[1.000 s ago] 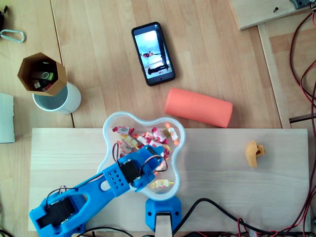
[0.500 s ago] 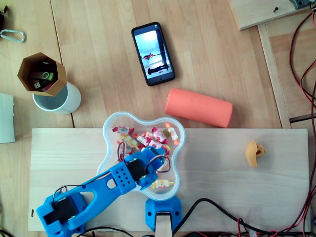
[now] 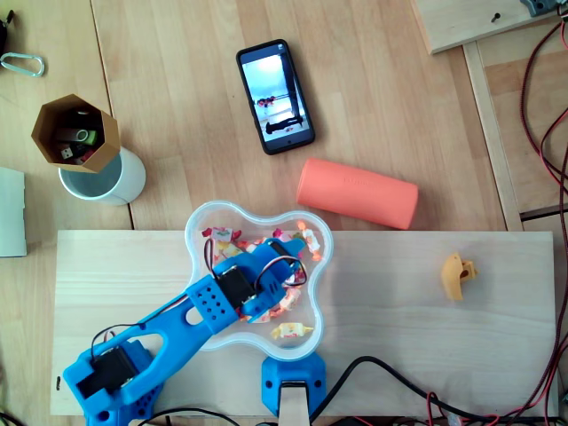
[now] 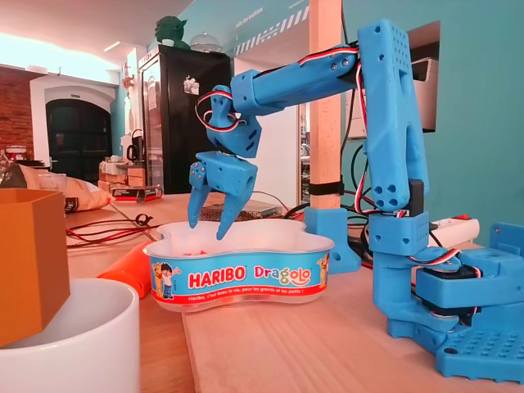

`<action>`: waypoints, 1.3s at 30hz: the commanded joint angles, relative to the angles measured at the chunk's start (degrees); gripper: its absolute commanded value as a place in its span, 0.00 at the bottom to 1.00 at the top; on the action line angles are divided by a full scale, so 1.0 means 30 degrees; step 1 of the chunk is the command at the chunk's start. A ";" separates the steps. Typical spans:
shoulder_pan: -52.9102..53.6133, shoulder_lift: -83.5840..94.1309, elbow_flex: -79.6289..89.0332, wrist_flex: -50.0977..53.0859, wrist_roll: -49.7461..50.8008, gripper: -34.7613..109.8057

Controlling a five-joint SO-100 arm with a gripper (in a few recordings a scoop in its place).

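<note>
- End effector (image 4: 206, 228): the two fingers stand apart with nothing visible between them. The tips point downward, just above the rim of the tub in the fixed view.
- Tub (image 4: 246, 277): a clear, lobed container directly beneath the end effector. It stands on the board (image 3: 426, 328), which lies on the table (image 3: 177, 106).
- Candies (image 3: 306, 240): wrapped pieces lie inside the tub, under and around the fingertips. A single candy (image 3: 291, 330) lies apart from them, on the arm-base side of the end effector, also inside the tub.
- Stage, as judged: the end effector is placed over the candies, but no grasp is made yet. Every candy seen lies in the tub.
- Surroundings, overhead view: the roll (image 3: 357, 193) lies up-picture and right of the end effector, near the tub. The phone (image 3: 275, 97) lies farther up-picture. The yellow piece (image 3: 457, 275) sits well to the right on the board. The cup (image 3: 129, 177), carrying the box (image 3: 106, 146), stands up-picture and left.
</note>
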 commanded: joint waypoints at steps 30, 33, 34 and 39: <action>0.0000 -0.1436 0.0615 -0.0088 -0.0205 0.41; 0.0000 -0.1582 0.0732 -0.0088 -0.0205 0.41; 0.0000 -0.1582 0.0791 -0.0088 -0.0205 0.41; 0.0000 -0.1582 0.0820 -0.0088 -0.0234 0.41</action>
